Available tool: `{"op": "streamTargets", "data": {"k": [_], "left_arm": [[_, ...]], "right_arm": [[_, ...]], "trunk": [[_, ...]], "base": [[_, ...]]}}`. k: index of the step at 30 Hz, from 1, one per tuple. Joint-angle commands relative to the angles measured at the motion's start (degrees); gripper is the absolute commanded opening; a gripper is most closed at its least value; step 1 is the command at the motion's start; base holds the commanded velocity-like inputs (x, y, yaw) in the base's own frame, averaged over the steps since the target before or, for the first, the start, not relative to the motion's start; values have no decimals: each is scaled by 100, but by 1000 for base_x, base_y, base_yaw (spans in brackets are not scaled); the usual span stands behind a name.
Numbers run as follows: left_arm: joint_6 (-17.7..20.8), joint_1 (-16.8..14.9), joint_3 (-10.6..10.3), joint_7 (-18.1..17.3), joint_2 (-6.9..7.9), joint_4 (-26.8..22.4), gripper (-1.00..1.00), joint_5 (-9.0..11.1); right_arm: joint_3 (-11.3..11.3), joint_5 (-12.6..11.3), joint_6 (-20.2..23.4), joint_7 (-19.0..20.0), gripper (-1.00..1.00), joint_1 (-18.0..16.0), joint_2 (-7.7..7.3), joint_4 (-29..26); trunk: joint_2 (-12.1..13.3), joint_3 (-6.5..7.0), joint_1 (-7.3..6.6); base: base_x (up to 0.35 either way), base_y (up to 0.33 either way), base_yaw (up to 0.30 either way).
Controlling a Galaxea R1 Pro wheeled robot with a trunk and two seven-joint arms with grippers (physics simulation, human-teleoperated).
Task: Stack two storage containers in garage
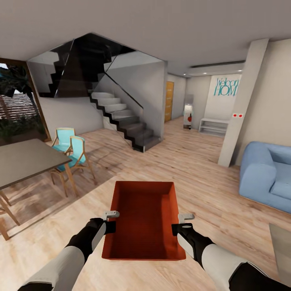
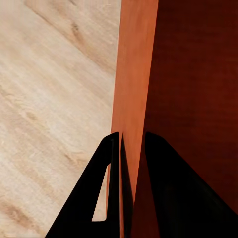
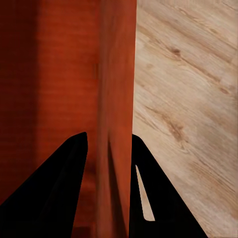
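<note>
- You get even, soft daylight across the room; the window [image 1: 16, 105] at the head view's left looks dim.
- The chairs [image 1: 72, 151] and table [image 1: 24, 159] cast faint, diffuse shadows onto the plank floor [image 1: 194, 161].
- The glass stair balustrade [image 1: 87, 66] reflects darkly, without harsh glare.
- Straight lines stay straight towards the head view's edges.
- In both wrist views the fingers [image 2: 163, 193] read as flat black silhouettes.

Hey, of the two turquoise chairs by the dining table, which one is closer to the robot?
The front turquoise chair, beside the dining table; the other chair sits behind it, nearer the window, partly hidden.
</note>
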Motion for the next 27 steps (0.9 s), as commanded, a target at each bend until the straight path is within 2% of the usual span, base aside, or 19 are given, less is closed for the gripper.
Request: {"op": "streamTargets", "data": {"k": [1,27], "left_arm": [[35,1,16,65,-6,-5,-100,-42],[34,1,-9,65,-4,-5,-100,-51]], "right_arm": [[5,18,36,-42,-100,-3,20,-115],[5,18,37,-38,-100,-3,20,-112]], "trunk": [[-7,-5,6],[-7,-5,6]], "base": [[321,0,0],[321,0,0]]}}
